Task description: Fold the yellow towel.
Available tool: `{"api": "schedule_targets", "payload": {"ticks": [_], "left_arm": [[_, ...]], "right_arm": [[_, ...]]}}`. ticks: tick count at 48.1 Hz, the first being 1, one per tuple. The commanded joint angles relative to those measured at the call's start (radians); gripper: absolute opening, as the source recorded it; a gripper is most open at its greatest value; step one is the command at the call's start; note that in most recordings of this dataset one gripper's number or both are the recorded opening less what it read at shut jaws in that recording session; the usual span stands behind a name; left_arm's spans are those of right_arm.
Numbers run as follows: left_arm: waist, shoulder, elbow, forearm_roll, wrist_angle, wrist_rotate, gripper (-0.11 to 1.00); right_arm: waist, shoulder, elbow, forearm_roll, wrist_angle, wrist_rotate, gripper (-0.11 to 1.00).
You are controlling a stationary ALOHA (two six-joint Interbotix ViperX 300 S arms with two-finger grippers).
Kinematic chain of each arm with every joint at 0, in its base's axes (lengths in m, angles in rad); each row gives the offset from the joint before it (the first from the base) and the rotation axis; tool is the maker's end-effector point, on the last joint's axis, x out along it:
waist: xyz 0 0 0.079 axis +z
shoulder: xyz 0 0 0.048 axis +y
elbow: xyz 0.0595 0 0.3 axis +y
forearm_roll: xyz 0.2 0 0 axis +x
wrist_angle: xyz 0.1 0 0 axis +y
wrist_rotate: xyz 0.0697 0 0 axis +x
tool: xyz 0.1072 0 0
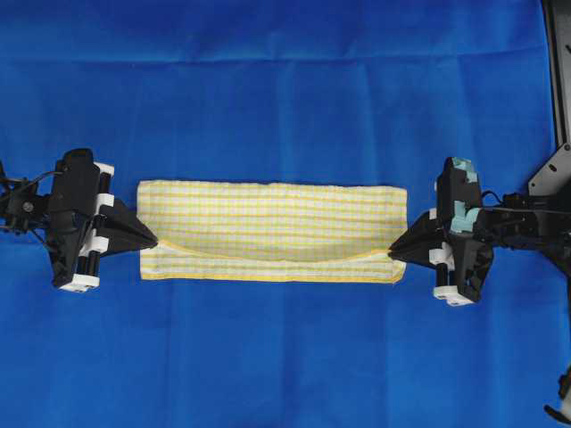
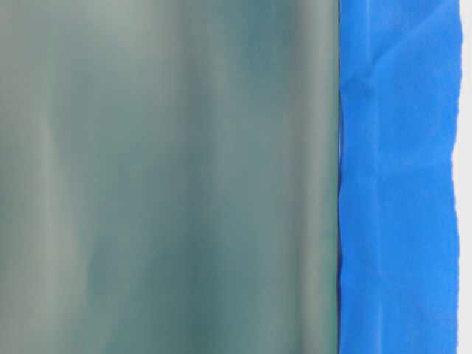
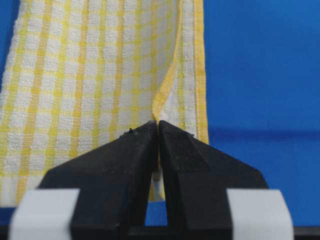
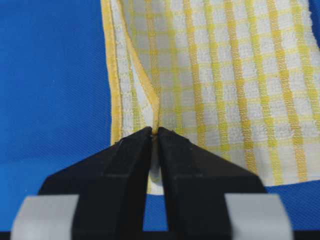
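Observation:
The yellow towel (image 1: 268,227), white with yellow checks and a yellow hem, lies as a long band folded lengthwise across the middle of the overhead view. Its upper layer's hem sags in a curve toward the near edge. My left gripper (image 1: 153,241) is at the towel's left end. In the left wrist view its jaws (image 3: 158,122) stand nearly together, pinching the folded hem of the towel (image 3: 90,75). My right gripper (image 1: 393,252) is at the right end. Its jaws (image 4: 154,131) pinch the hem of the towel (image 4: 225,75) likewise.
A large plain blue cloth (image 1: 285,89) covers the table under everything. A black frame (image 1: 558,71) stands at the far right edge. In the table-level view a blurred grey-green surface (image 2: 162,177) fills most of the picture, with the blue cloth (image 2: 398,184) beside it.

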Motion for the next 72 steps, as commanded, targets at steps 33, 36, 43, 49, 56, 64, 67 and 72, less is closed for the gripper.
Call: {"api": "schedule_targets", "payload": {"ticks": [33, 36, 43, 49, 56, 64, 67, 72], "left_arm": [[0.16, -0.084, -0.035, 0.0, 0.063, 0.058, 0.75], [0.183, -0.08, -0.041, 0.0, 0.064, 0.097, 0.75], [0.207, -0.069, -0.057, 0.0, 0.074, 0.152, 0.75], [0.218, -0.058, -0.064, 0.0, 0.092, 0.16, 0.75], [0.236, -0.015, -0.075, 0.0, 0.097, 0.16, 0.75], [0.25, 0.061, -0.083, 0.0, 0.091, 0.16, 0.74], [0.256, 0.094, -0.084, 0.0, 0.089, 0.161, 0.74], [0.273, 0.143, -0.086, -0.002, 0.089, 0.16, 0.73]], "right_arm": [[-0.186, -0.097, 0.011, 0.0, 0.009, -0.089, 0.76], [-0.225, -0.097, 0.009, 0.0, 0.017, -0.11, 0.76], [-0.27, -0.097, 0.008, -0.002, 0.034, -0.13, 0.76], [-0.284, -0.087, 0.006, 0.0, 0.035, -0.133, 0.76], [-0.311, -0.041, 0.003, 0.0, 0.035, -0.135, 0.76], [-0.316, 0.044, -0.008, 0.003, 0.032, -0.133, 0.76], [-0.316, 0.074, -0.012, 0.003, 0.029, -0.13, 0.76], [-0.316, 0.106, -0.02, 0.003, 0.028, -0.127, 0.76]]}}
